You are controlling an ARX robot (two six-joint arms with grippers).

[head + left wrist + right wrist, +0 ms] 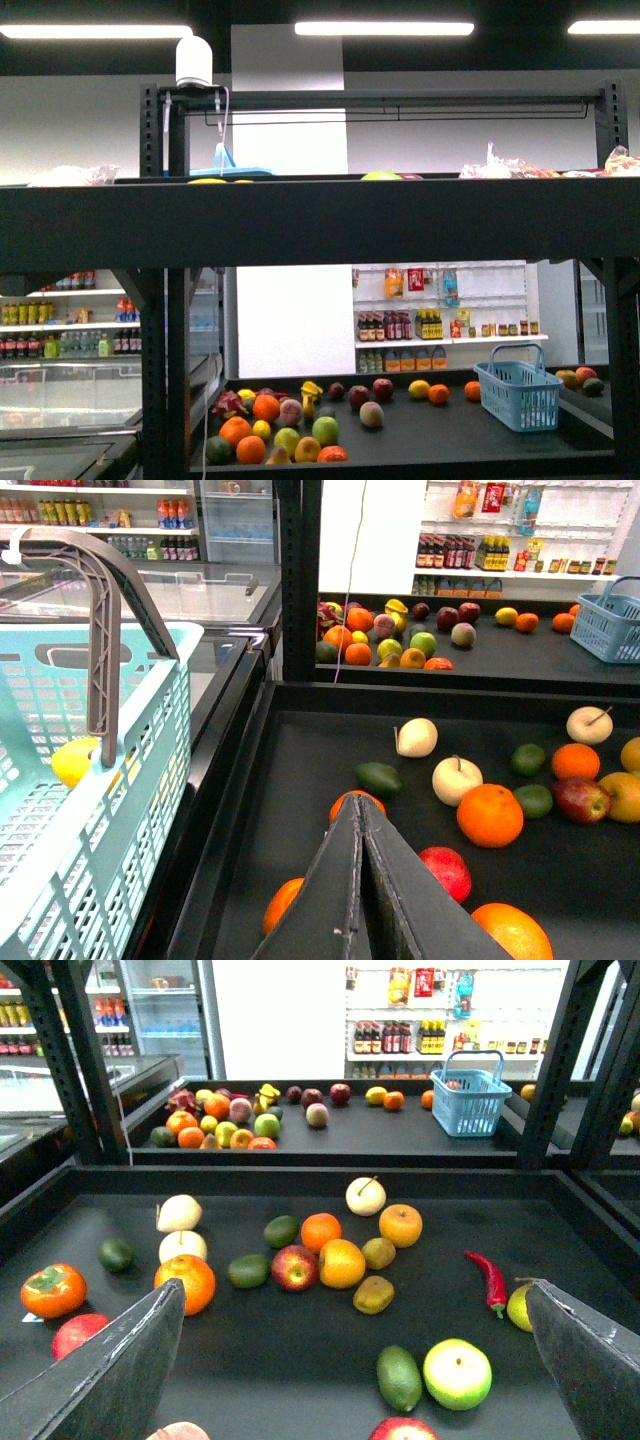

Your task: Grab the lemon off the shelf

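A bright yellow fruit, the lemon (73, 763) by its look, lies inside a light blue basket (60, 880) beside the black shelf deck (300, 770) in the left wrist view. My left gripper (357, 802) is shut and empty, above the deck near an orange (357, 800). My right gripper (352, 1290) is wide open and empty over the same deck (290, 1360), above scattered fruit. A yellow-green fruit (518, 1307) is half hidden behind one right finger (590, 1355); I cannot tell what it is. The front view shows only the shelf (320, 222), no arm.
Oranges (185, 1282), apples (295, 1267), pale apples (366, 1196), a red chilli (488, 1278), avocados and kiwis litter the deck. A farther rack holds more fruit, a yellow oval one (419, 389) and a blue basket (518, 392). Black posts (75, 1060) flank the deck.
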